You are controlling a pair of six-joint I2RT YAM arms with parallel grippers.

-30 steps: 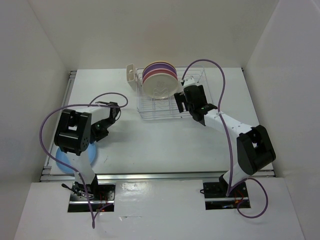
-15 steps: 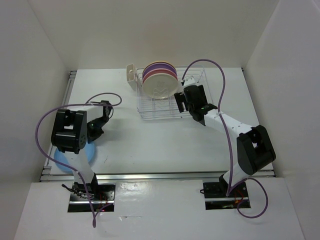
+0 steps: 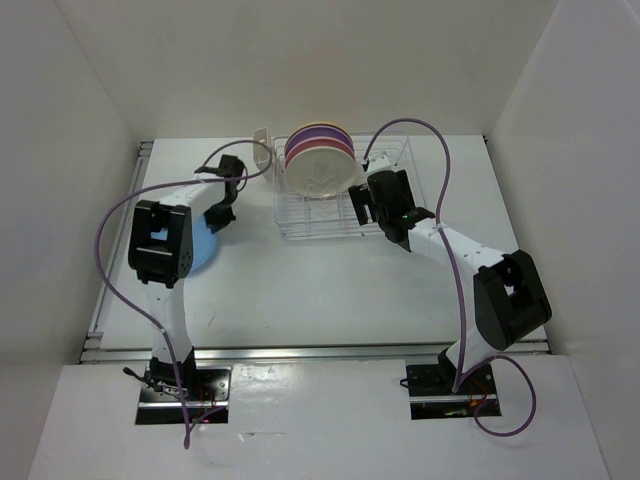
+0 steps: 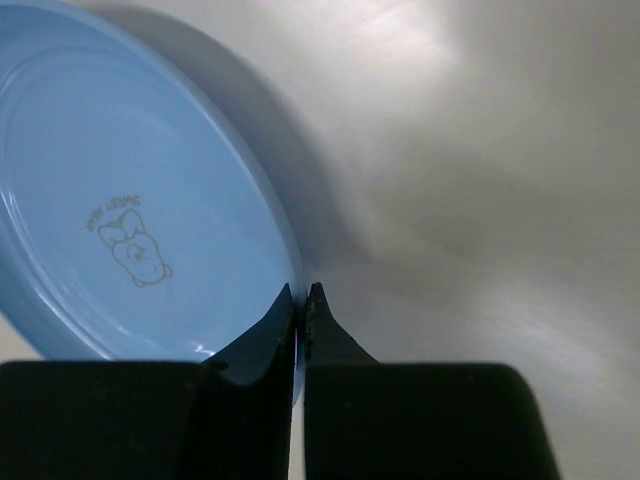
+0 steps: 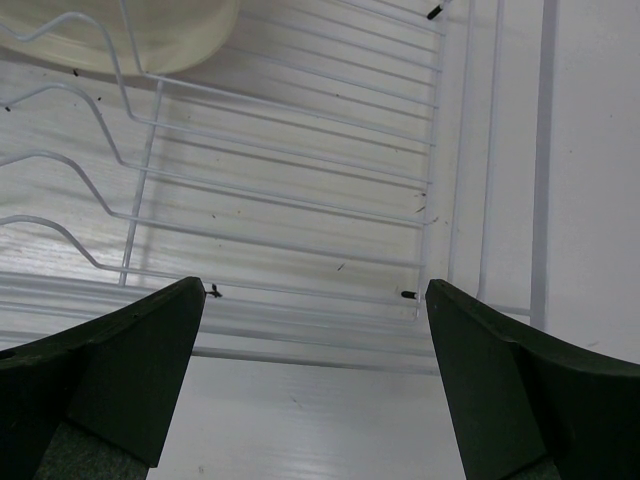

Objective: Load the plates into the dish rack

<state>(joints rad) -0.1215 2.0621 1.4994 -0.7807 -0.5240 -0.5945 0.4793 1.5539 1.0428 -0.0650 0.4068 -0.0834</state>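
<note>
The sky blue plate (image 3: pixel 202 246) is low at the table's left side, and my left gripper (image 3: pixel 214 221) is shut on its rim. In the left wrist view the fingers (image 4: pixel 302 292) pinch the plate's (image 4: pixel 120 200) right edge, its printed inside facing the camera. The dish rack (image 3: pixel 392 160) stands at the back centre with a cream plate (image 3: pixel 320 176), a pink plate (image 3: pixel 322 150) and a purple plate (image 3: pixel 318 130) upright in its left half. My right gripper (image 3: pixel 362 206) is open and empty over the rack's near right part (image 5: pixel 300 190). The cream plate's edge (image 5: pixel 160 35) shows there.
The white cutlery cup (image 3: pixel 263 150) sits on the rack's left end, just right of my left wrist. The right half of the rack has free prongs. White walls close in the table on the left, back and right.
My left arm has moved the blue plate from the table's near left corner toward the rack. My right arm has not moved.
</note>
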